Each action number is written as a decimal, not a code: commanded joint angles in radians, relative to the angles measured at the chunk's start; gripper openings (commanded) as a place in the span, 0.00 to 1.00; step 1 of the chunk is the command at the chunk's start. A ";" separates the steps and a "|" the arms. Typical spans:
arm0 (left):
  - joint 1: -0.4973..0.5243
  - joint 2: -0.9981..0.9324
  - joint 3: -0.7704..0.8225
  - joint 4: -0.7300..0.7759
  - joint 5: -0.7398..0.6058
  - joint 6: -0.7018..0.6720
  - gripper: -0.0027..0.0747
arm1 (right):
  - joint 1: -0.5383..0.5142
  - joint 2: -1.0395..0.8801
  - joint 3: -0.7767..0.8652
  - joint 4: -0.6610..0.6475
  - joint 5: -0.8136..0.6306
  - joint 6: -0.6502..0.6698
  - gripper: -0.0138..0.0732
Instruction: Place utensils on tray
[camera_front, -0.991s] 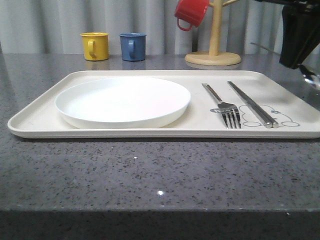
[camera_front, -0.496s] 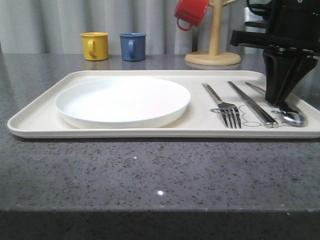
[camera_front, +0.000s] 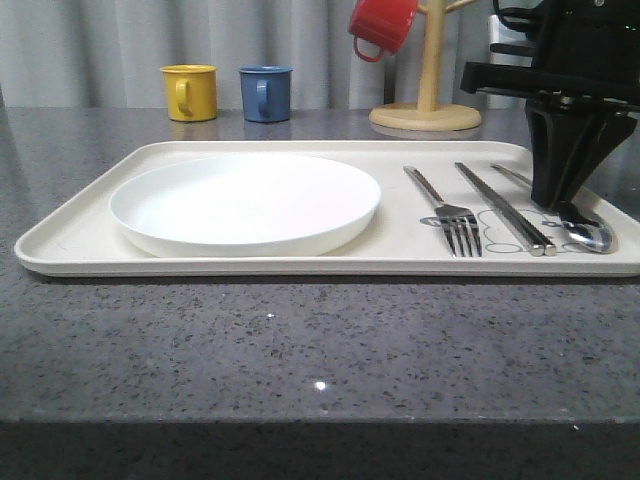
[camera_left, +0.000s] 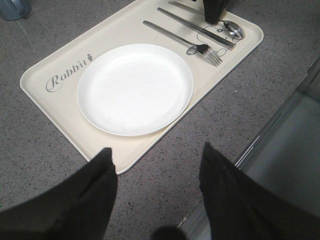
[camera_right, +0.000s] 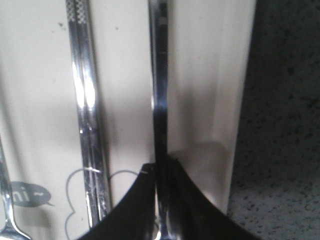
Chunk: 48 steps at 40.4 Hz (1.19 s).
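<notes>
The cream tray (camera_front: 300, 264) holds the utensils on its right side: a fork (camera_front: 450, 214), a pair of chopsticks (camera_front: 505, 209) and a spoon (camera_front: 590, 236) nearest the right rim. My right gripper (camera_front: 559, 207) stands over the spoon's handle and is opening to let go of it (camera_right: 160, 167). The spoon's bowl rests on the tray. The spoon handle (camera_right: 160, 75) runs parallel to the chopsticks (camera_right: 85, 100). Off the tray's near left corner, my left gripper (camera_left: 157, 160) hangs open over the bare counter with nothing between its fingers.
A round white plate (camera_front: 245, 200) fills the tray's left half. Behind the tray stand a yellow mug (camera_front: 190, 92), a blue mug (camera_front: 266, 93) and a wooden mug tree (camera_front: 428, 100) with a red mug (camera_front: 383, 25). Grey speckled counter (camera_front: 300, 350) lies in front.
My right gripper came down from the upper right with the spoon, which now lies on the tray beside the chopsticks. Over the last half second almost nothing moved.
</notes>
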<state>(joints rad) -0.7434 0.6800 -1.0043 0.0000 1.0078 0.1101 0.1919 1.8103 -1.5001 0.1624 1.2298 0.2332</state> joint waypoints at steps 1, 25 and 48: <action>-0.005 0.001 -0.023 0.000 -0.065 -0.010 0.51 | -0.001 -0.042 -0.022 -0.017 0.006 -0.005 0.42; -0.005 0.001 -0.023 0.000 -0.065 -0.010 0.51 | 0.002 -0.460 0.013 -0.030 -0.028 -0.187 0.53; -0.005 0.001 -0.023 0.000 -0.065 -0.010 0.51 | 0.002 -1.224 0.439 -0.050 -0.156 -0.261 0.53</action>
<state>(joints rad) -0.7434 0.6800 -1.0043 0.0000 1.0078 0.1101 0.1943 0.6644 -1.0772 0.1257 1.1423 -0.0210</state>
